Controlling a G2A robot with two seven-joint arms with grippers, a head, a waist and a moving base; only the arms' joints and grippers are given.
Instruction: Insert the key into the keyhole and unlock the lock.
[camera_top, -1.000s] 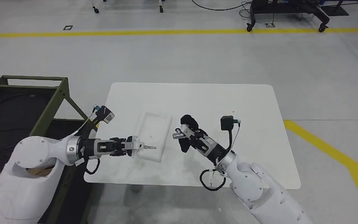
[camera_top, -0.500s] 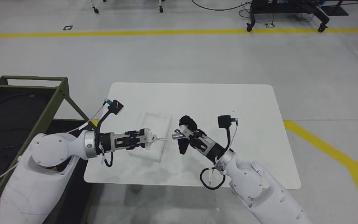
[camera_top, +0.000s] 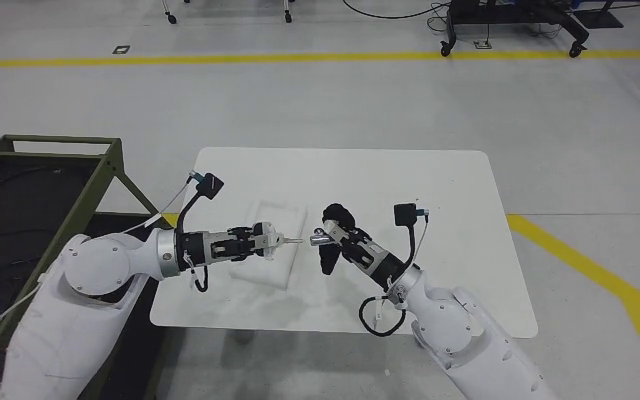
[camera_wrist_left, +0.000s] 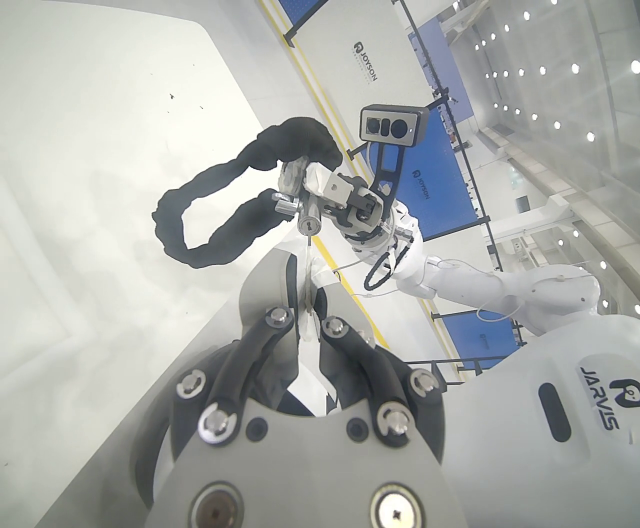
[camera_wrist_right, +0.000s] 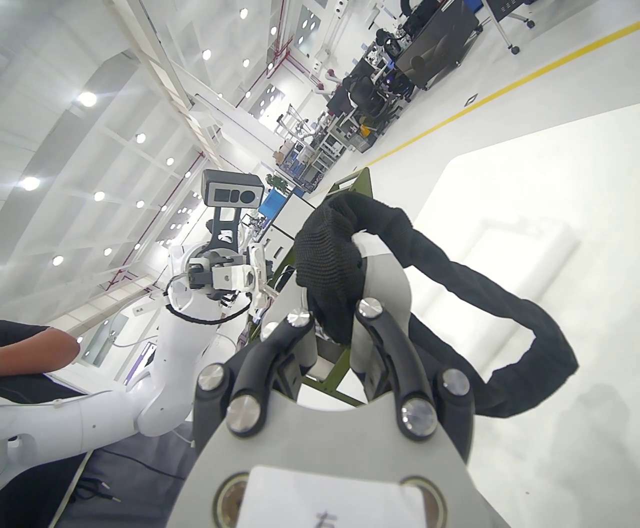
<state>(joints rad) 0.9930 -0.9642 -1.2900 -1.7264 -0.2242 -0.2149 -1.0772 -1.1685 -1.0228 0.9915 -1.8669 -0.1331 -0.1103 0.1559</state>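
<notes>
Left gripper (camera_top: 268, 241) is pinched tight on the key (camera_top: 289, 241), and I see its blade levelled at the lock (camera_wrist_left: 307, 220). Right gripper (camera_top: 345, 248) clamps the lock by its black-sleeved end above the white table (camera_top: 440, 190). Key tip sits just short of the keyhole.

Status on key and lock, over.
Left pincer shut on key. Right pincer shut on lock. Key tip just short of keyhole. Nothing between them.
</notes>
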